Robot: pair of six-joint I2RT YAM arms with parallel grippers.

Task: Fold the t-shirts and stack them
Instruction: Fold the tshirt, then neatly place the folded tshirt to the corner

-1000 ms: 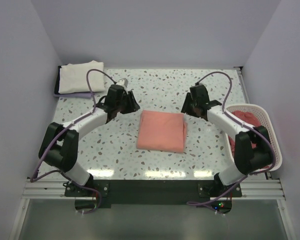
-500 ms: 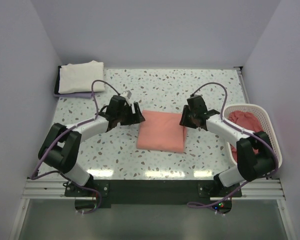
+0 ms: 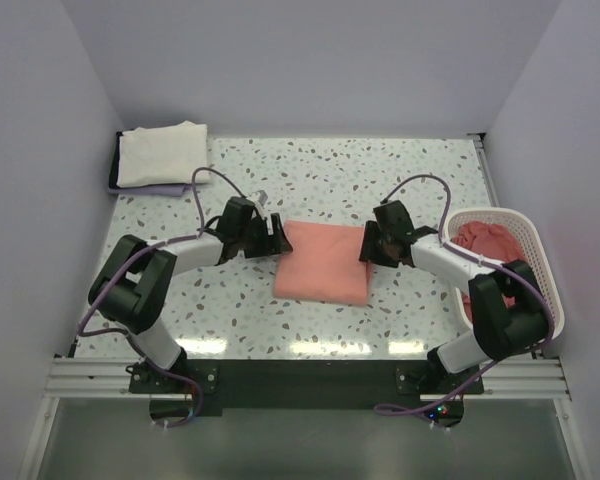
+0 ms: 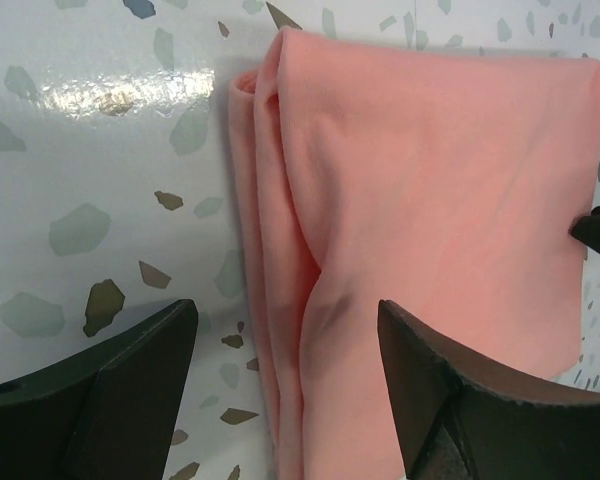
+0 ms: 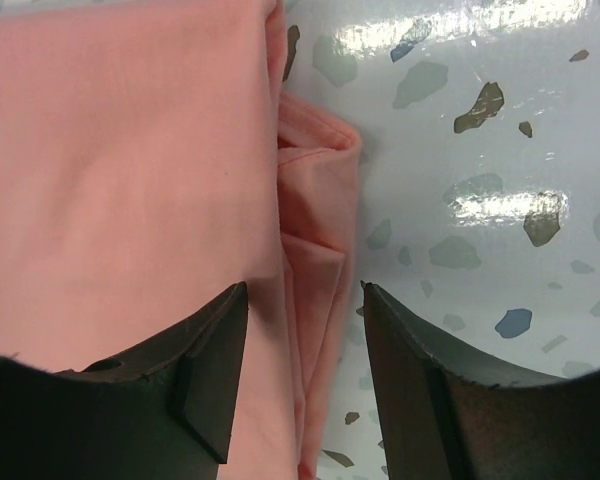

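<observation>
Two grippers are sitting at the salmon-pink shirt (image 3: 323, 262), one per side. I'm seeing that shirt lying folded into a rectangle on the speckled table (image 3: 330, 175), between the two arms.

Left gripper (image 3: 277, 237) is hovering at the shirt's left edge. Its fingers (image 4: 130, 390) are standing spread, one over bare tabletop and the other over the cloth, with the layered fold edge in the gap. It isn't pinching anything.

Right gripper (image 3: 368, 243) is mirroring that at the shirt's right edge. Its fingers (image 5: 200, 380) are spread too, one over the cloth and one over the table, with stacked hems showing between them.

I can't tell whether either set of tips is touching the fabric.

Cream-white shirt (image 3: 160, 153) is lying folded well to the left of and behind the salmon one, in the back corner. White basket (image 3: 540, 262) is sitting to the right of the salmon shirt, holding darker pink-red shirts (image 3: 485, 238) crumpled inside.
</observation>
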